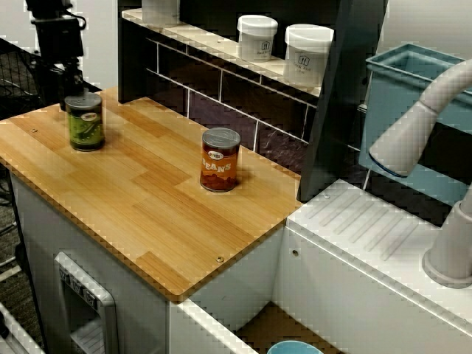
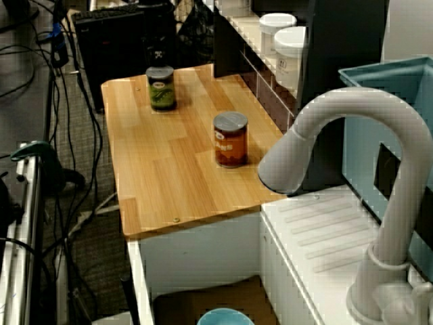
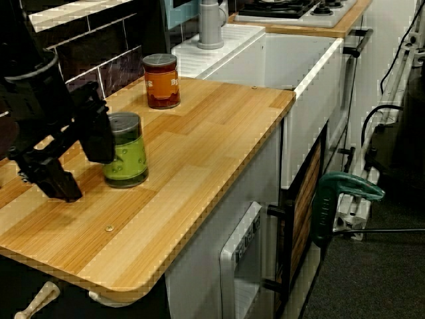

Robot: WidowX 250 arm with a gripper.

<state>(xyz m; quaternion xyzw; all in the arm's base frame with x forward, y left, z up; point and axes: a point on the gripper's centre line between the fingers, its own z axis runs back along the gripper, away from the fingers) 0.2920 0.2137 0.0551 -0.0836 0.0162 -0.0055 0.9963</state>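
Tool [image 3: 89, 176]: spread wide, grips nothing, hangs low over the end of the wooden surface [image 3: 199, 153] farthest from the sink, both black fingers [image 3: 99, 136] angled down toward the boards. Green can [image 3: 125, 149]: stands upright just beside the nearer finger, outside the gap between the two as far as shown; cannot tell whether touching. Likely stands so because a flat base on level wood keeps it steady and leaves its round side free. Orange bean can [image 3: 161, 81]: likewise upright, well apart from the green one, nearer the tiled back wall and the sink, so clear of the tool.

Seen from the surface's far end: shows both fingers and the gap between them, plus a hob [image 3: 292, 8] beyond the sink and a green power tool down by the cupboard front. Seen from the sink side: hides the fingertips behind the green can and gives only the tool's dark body; shows instead two white tubs [image 1: 257, 37] on the shelf above the tiles and a blue bin [image 1: 387, 88]. Seen from above the tap: loses the tool in dark clutter beyond the green can; shows best the spacing of the two cans along the surface, with the white tap [image 2: 352, 105] arching in front.
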